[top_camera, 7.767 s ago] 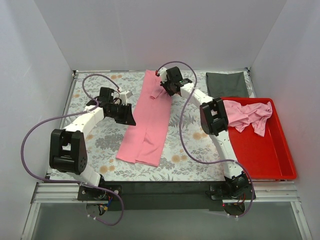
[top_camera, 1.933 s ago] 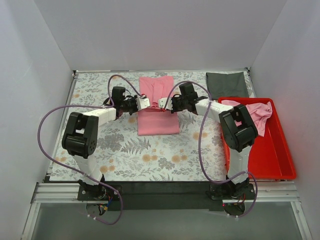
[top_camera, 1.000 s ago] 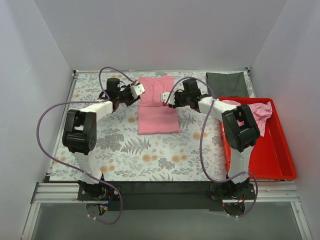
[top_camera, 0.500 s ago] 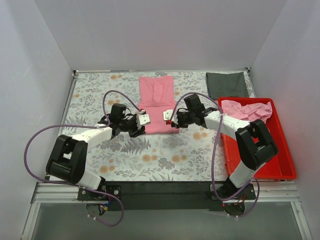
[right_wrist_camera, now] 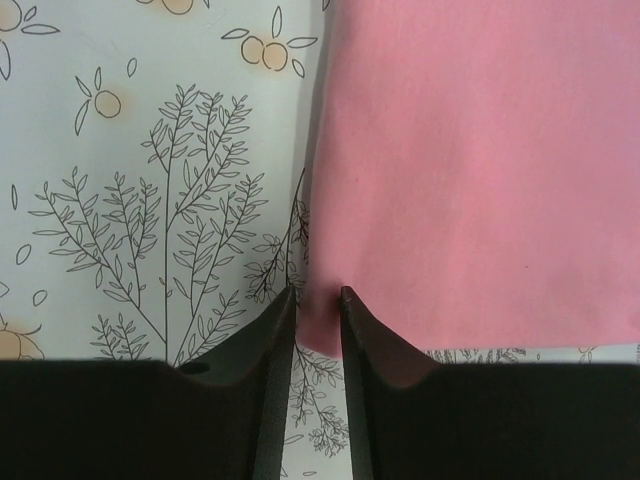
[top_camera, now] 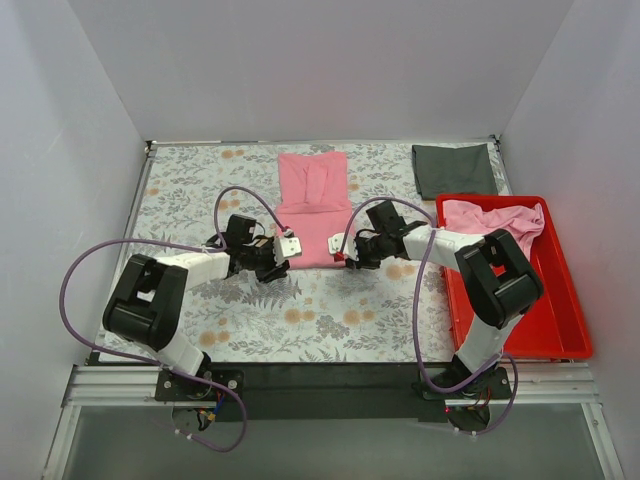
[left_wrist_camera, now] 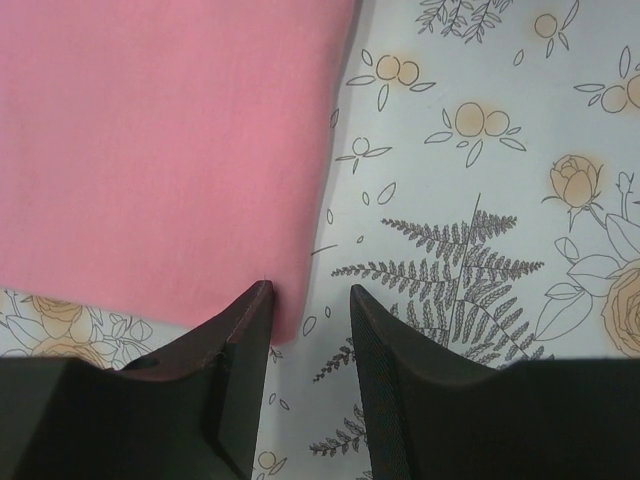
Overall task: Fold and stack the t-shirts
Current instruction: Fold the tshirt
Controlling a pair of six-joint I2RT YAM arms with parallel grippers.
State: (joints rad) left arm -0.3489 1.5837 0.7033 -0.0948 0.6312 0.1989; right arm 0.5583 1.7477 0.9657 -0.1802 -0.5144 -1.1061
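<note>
From above, the folded t-shirt (top_camera: 313,205) lies flat on the flowered table (top_camera: 330,310), its neck end away from the arm bases. The left gripper (top_camera: 287,247) sits at its near left corner and the right gripper (top_camera: 340,252) at its near right corner, both low over the cloth. To the right of the folded t-shirt stands a red tray (top_camera: 520,345), with a crumpled t-shirt (top_camera: 495,220) heaped in its far end. A dark grey cloth (top_camera: 455,168) lies beyond the tray, level with the folded t-shirt's far edge.

In the left wrist view, the dark fingers (left_wrist_camera: 240,340) stand spread. The near corner of the folded t-shirt reaches into the gap, against the left-hand finger.

In the right wrist view, the fingers (right_wrist_camera: 375,350) are only narrowly apart. The folded t-shirt's corner lies flat between their tips, and table shows through the gap below it.
</note>
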